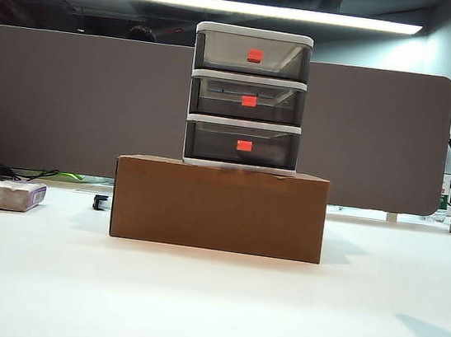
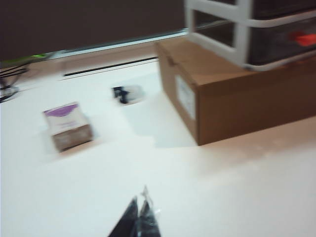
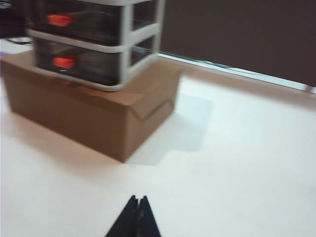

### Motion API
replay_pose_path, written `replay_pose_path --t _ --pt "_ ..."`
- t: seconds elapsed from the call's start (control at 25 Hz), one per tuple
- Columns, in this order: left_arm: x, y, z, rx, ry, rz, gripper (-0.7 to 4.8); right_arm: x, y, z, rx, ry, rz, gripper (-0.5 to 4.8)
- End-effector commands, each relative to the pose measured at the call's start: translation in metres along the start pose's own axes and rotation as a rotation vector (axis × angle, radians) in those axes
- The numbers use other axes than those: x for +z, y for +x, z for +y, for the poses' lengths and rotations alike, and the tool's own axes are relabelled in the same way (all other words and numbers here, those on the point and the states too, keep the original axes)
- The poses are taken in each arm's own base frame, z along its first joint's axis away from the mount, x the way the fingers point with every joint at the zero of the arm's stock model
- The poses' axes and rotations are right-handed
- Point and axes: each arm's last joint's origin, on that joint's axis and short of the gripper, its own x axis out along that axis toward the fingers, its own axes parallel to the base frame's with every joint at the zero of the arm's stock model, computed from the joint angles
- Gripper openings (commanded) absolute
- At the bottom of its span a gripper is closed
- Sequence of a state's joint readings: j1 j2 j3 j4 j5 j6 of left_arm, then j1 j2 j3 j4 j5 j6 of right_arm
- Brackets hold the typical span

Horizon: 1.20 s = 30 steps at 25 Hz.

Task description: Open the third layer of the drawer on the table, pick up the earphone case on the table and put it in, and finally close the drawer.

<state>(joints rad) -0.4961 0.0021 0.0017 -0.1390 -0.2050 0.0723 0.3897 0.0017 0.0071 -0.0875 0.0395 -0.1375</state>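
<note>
With all three tiers shut, both the left gripper (image 2: 139, 210) and right gripper (image 3: 138, 207) hover clenched and empty before the drawer (image 1: 247, 98), so opening the third layer (image 1: 242, 145) seems next.

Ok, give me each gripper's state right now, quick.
Left gripper: closed, holding nothing, hovering over the table.
Right gripper: closed, holding nothing, also above bare table.
</note>
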Motion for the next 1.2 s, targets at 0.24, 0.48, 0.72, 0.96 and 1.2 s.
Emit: replay_pose_path --t 0.24,0.48,0.72,0.96,1.2 --pt "0.006 0.0 0.028 0.056 -0.008 -0.074 -0.04 0.0 0.0 -0.014 -0.083 -0.002 -0.024 -0.06" --pt "0.007 -0.002 0.037 0.138 -0.026 -0.079 -0.02 0.0 -0.002 -0.024 -0.162 0.019 -0.034 -0.06" --pt "0.006 -0.002 0.037 0.138 -0.033 -0.078 -0.02 0.0 -0.003 -0.027 -0.193 0.021 -0.036 -0.06" --pt "0.006 -0.002 0.037 0.138 -0.033 -0.078 -0.02 0.0 -0.003 -0.027 -0.193 0.022 -0.032 -0.06" --pt "0.006 -0.002 0.037 0.138 -0.033 -0.078 -0.02 0.0 -0.003 -0.027 -0.193 0.022 -0.032 -0.06"
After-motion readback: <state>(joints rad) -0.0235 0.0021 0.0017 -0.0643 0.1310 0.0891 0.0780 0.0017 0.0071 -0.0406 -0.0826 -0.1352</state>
